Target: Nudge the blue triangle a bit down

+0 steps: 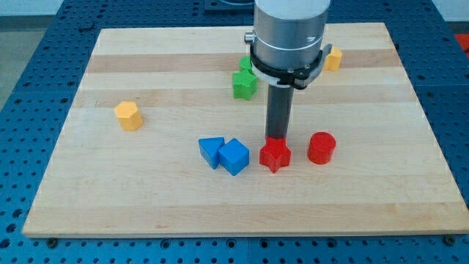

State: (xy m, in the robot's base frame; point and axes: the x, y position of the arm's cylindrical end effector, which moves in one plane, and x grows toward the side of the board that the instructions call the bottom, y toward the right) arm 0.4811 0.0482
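The blue triangle [211, 151] was seen lying on the wooden surface [146, 198], a little left of the view's centre and toward the view's bottom. It was touching, or very nearly touching, a blue cube [234, 157] set just to its right. A red star-shaped block [275, 155] was placed further to the right, and a red cylinder [321, 147] stood near it, a small gap being left between the two.

The dark rod was seen coming straight down from the grey arm housing [287, 37], and my tip [277, 138] was found at the upper edge of the red star, right against it or just behind it; actual contact could not be judged. The tip was thus held well to the right of the blue triangle, with the blue cube lying between them.

No claw was carried by the arm, so no claw state could be told.

A yellow block [128, 116] was seen alone at the view's left. A green star-shaped block [245, 83] was set near the top centre, with another green block [245, 64] partly hidden behind it. A second yellow block [333, 59] was partly hidden at the housing's right.
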